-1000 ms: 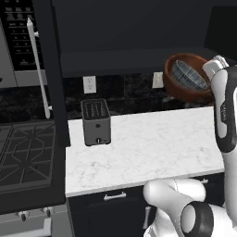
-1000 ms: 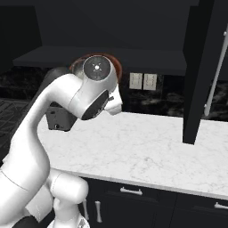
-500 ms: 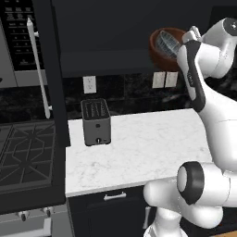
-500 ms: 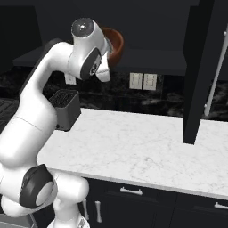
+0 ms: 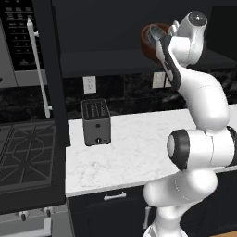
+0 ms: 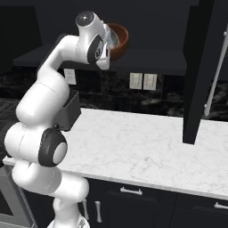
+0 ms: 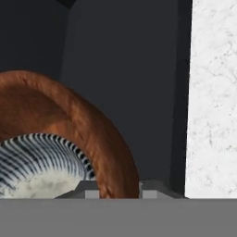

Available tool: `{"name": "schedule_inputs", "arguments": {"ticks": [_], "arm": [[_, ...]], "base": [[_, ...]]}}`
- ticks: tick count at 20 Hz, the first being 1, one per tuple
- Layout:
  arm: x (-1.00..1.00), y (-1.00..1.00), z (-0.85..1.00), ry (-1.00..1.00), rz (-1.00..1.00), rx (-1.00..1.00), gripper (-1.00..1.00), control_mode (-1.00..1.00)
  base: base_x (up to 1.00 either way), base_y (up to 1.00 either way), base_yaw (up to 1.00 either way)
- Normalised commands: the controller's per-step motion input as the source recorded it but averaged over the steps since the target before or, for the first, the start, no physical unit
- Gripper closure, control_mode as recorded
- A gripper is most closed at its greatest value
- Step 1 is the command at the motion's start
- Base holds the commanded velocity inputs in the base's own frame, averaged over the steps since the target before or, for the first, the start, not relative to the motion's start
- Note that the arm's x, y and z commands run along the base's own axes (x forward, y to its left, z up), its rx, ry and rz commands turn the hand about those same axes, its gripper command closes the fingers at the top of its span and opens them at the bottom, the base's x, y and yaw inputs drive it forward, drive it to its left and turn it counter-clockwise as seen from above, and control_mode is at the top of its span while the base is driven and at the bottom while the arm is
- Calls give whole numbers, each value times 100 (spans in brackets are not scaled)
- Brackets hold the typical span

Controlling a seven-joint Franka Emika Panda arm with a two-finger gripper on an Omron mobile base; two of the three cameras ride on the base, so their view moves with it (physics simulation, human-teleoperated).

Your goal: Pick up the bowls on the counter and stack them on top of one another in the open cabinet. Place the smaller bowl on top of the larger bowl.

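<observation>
My gripper (image 7: 112, 187) pinches the larger bowl (image 7: 60, 115) by its rim, the smaller bowl (image 7: 41, 162) nested inside, open cabinet (image 7: 139, 69) shelf beyond, upper frame.

Glossy wood-like larger bowl (image 7: 69, 115), speckled ceramic-looking smaller bowl (image 7: 37, 171), veined marble counter (image 5: 139, 152), matt dark toaster (image 5: 96, 122)

I count two bowls: one brown bowl (image 5: 149, 42) and one small grey bowl (image 5: 154, 34) sitting inside it. One toaster (image 5: 96, 122) stands on the one counter (image 5: 134, 152). On the back wall I see three outlet plates: a single one (image 5: 89, 84) above the toaster and a pair (image 6: 142, 81) side by side further along. One stove grate (image 5: 25, 155) is at the left. One open cabinet (image 5: 102, 61) and one arm with one gripper (image 7: 112, 189).
</observation>
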Motion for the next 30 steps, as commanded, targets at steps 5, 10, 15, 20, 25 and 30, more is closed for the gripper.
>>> {"name": "schedule_inputs", "arguments": {"ticks": [5,10,15,20,25,30], "arm": [[57,0,-23,-1,-3,0,-100,-100],[-64,0,0,-21,0,0,-100,-100],[-100,-3,-25,-34,-2,8,-100,-100],[-100,-4,-92,-19,-5,7,-100,-100],[-100,0,-100,4,-4,-17,-100,-100],[-100,-4,-100,-1,-2,-10,-100,-100]], "base": [[0,0,0],[0,0,0],[0,0,0],[0,0,0],[0,0,0],[0,0,0]]}}
